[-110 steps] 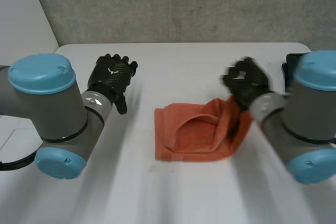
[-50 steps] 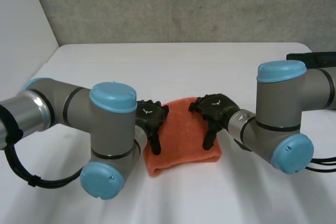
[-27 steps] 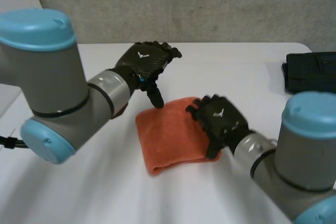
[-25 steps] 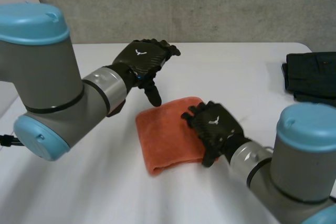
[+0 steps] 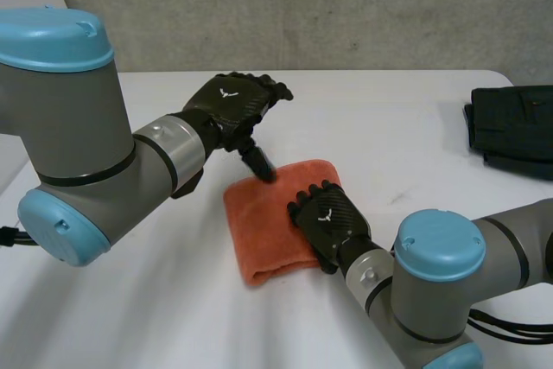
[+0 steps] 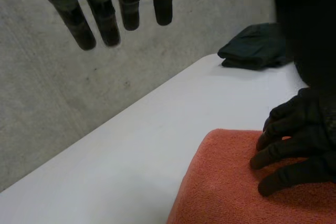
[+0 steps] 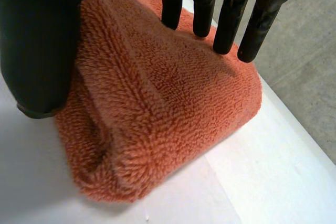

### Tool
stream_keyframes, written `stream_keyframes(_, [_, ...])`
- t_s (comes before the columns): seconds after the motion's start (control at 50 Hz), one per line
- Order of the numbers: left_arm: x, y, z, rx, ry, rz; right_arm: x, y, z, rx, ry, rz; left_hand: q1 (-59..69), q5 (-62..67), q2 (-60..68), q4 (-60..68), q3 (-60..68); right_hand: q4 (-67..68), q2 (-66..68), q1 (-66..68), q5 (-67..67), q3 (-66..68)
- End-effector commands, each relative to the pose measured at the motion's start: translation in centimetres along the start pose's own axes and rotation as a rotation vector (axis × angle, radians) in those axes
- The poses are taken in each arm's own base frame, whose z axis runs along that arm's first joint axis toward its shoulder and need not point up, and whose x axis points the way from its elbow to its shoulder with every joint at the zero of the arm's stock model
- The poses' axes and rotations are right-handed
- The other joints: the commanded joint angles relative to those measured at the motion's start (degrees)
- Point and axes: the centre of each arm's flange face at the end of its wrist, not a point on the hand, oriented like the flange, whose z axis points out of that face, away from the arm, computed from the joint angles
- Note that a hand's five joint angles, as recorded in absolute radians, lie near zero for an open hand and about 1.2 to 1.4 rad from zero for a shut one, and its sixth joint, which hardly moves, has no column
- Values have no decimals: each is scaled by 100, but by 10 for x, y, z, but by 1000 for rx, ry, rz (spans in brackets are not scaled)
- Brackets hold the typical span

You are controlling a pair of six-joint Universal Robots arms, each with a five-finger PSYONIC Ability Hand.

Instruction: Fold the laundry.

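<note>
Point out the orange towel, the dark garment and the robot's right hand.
orange towel (image 5: 255, 222), head view, bare top surface.
dark garment (image 5: 514, 127), head view, middle of the folded pile.
right hand (image 5: 327, 220), head view, back of the hand.

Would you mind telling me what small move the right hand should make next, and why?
Probably lift the right hand straight up off the towel. The towel lies folded flat, the hand's straight fingers merely rest on top, and the left hand hovers open by its far edge.
</note>
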Motion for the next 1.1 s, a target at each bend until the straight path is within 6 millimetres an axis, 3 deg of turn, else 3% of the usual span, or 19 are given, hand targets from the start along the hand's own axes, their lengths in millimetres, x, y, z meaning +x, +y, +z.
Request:
stream_keyframes(0.02, [0, 0, 0, 1, 0, 0, 0, 1, 6, 2, -1, 4, -22, 227, -16, 328, -387, 642, 661, 869, 671, 618])
stream_keyframes(0.68, [-1, 4, 0, -11, -2, -3, 4, 0, 28, 26, 20, 3, -22, 227, -16, 328, -387, 1936, 1955, 2163, 1965, 1912])
stream_keyframes(0.9, [-2, 4, 0, -12, -7, -4, 7, -1, 35, 31, 30, 7, -22, 227, -16, 328, -387, 6022, 6041, 6249, 6051, 5998])
stream_keyframes(1.0, [-4, 4, 1, -12, -10, -4, 28, 1, 37, 17, 72, 18, -22, 227, -16, 328, -387, 6025, 6044, 6251, 6054, 6001])
stream_keyframes(1.04, [-4, 5, 1, -14, -10, -5, 52, 8, 37, -9, 122, 28, -22, 227, -16, 328, -387, 5975, 5994, 6201, 6004, 5951])
stream_keyframes(1.1, [-4, 5, 1, -14, -10, -5, 73, 16, 36, -46, 157, 38, -22, 227, -16, 328, -387, 5957, 5977, 6184, 5987, 5934])
